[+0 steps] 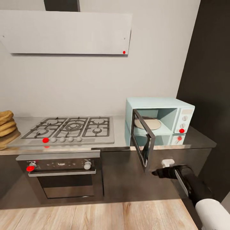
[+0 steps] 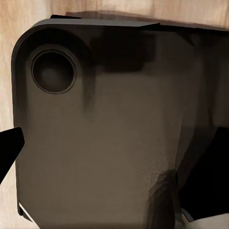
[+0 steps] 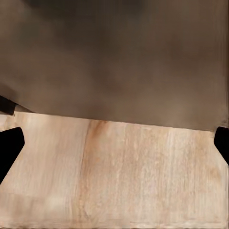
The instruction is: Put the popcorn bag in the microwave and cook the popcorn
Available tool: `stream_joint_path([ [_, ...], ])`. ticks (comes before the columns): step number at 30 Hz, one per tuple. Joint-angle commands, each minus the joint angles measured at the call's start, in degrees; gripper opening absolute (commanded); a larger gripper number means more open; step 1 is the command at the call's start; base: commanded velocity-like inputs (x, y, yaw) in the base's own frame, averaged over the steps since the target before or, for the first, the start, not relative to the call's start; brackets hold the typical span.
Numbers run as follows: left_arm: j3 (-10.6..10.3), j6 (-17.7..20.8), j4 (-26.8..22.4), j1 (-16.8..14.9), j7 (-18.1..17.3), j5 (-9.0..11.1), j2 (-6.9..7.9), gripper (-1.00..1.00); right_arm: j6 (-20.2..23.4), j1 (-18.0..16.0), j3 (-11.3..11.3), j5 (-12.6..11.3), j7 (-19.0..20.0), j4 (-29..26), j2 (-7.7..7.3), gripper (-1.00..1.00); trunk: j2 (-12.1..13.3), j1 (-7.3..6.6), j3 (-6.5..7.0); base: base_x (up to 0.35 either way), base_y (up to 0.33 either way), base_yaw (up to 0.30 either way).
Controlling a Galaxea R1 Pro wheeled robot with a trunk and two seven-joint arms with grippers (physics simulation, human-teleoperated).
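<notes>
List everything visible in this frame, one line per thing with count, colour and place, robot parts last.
microwave: 1, pale blue, on the countertop's right end, door swung open, a round pale plate inside
countertop: 1, grey, along the wall above dark cabinet fronts
gas hob: 1, steel with grey grates, set in the countertop left of the microwave
oven: 1, dark, built in below the hob
hood: 1, pale grey, on the wall above the hob
bread stack: 1 pile, golden brown, at the countertop's far left on a wooden board
floor: pale wood planks
right gripper: 1, black, below the countertop in front of the cabinets, near the open door's lower edge; jaw state unclear
</notes>
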Motion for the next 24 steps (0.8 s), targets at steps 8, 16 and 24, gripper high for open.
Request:
stream_joint_path([
  [8,0.03,-0.12,-0.04,0.01,-0.02,0.51,-0.01,1.0,-28.81,0.07,0.3,3.46,-2.14,44.23,-0.61,1.0,-0.03,0.0,-0.05,0.0,0.0,0.0],
  [16,0.11,-0.18,-0.04,0.03,0.07,0.61,0.0,1.0,-38.99,8.93,0.34,4.86,-7.99,50.84,0.5,1.0,-0.03,0.0,-0.05,0.0,0.0,0.0],
  [24,0.11,-0.19,-0.04,0.01,0.22,0.61,-0.01,1.0,-45.65,19.76,0.32,4.88,-11.64,50.88,1.54,1.0,-0.03,0.0,-0.05,0.0,0.0,0.0],
])
